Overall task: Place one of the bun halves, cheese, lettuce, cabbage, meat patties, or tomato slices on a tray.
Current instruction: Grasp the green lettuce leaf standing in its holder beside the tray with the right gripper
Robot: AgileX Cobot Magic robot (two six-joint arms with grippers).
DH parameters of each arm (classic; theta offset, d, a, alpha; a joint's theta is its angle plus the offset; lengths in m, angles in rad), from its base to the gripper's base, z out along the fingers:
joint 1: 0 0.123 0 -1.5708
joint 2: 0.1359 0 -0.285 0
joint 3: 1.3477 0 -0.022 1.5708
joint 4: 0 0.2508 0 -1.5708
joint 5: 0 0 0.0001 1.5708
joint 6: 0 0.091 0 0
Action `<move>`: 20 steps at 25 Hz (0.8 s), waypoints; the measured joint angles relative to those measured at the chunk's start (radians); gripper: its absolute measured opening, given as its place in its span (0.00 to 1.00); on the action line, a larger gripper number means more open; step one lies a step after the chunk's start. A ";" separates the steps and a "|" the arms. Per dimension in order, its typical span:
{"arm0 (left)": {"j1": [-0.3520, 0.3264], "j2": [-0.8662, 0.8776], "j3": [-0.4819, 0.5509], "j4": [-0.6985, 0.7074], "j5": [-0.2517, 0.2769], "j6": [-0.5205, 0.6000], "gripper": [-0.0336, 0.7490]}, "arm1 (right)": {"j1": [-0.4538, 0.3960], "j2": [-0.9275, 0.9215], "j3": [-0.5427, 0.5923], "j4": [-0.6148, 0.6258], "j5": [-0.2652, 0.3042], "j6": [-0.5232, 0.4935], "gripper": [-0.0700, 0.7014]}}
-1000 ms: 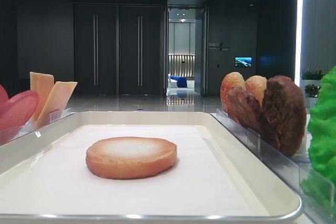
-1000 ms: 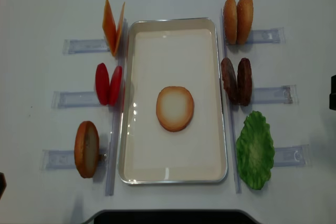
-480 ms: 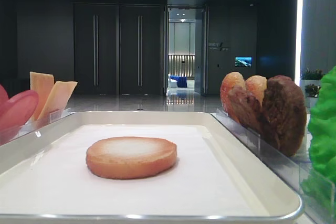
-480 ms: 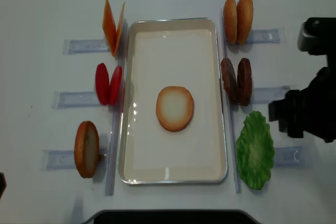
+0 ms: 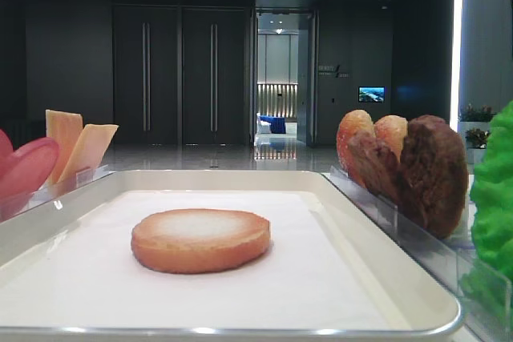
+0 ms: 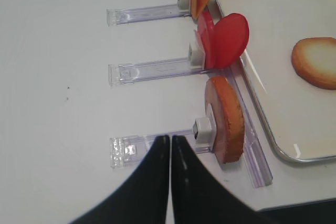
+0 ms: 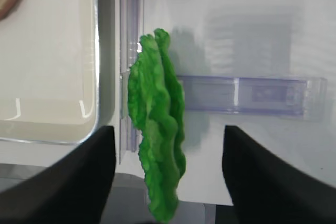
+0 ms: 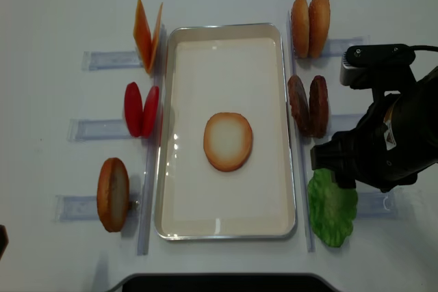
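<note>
At the far left, clear holders (image 8: 85, 206) stand in a row on the table (image 8: 55, 18), each keeping its stock on edge so a gripper can close on it from above: cheese (image 8: 148, 35) at the back, tomato slices (image 8: 141, 109) in the middle, a single bun half (image 8: 113, 193) nearest the front. The left gripper (image 6: 170, 145) hangs short of that bun half, jaws together, touching nothing; it appears idle. The tray (image 8: 226, 232) lies in the middle, between the two rows, presumably so either arm can reach it. One bun half (image 8: 228, 141) lies flat on its liner, pale face up, so a base layer is judged already placed. To the right stand two more bun halves (image 8: 309, 25) at the back, then the meat patties (image 8: 308, 105), then the lettuce (image 7: 157, 145), upright against its holder just beside the tray rim. The right gripper (image 7: 168, 171) is over the lettuce, jaws well apart with one finger on either side of the leaf and clear of it. Lettuce looks to be the next item; the grip is not yet made.
</note>
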 joint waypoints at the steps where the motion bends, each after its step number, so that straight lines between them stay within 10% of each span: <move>1: 0.000 0.000 0.000 0.000 0.000 0.000 0.04 | 0.000 0.005 0.000 0.006 -0.008 0.000 0.64; 20: 0.000 0.000 0.000 0.000 0.000 0.000 0.04 | 0.000 0.061 0.021 0.046 -0.040 -0.043 0.30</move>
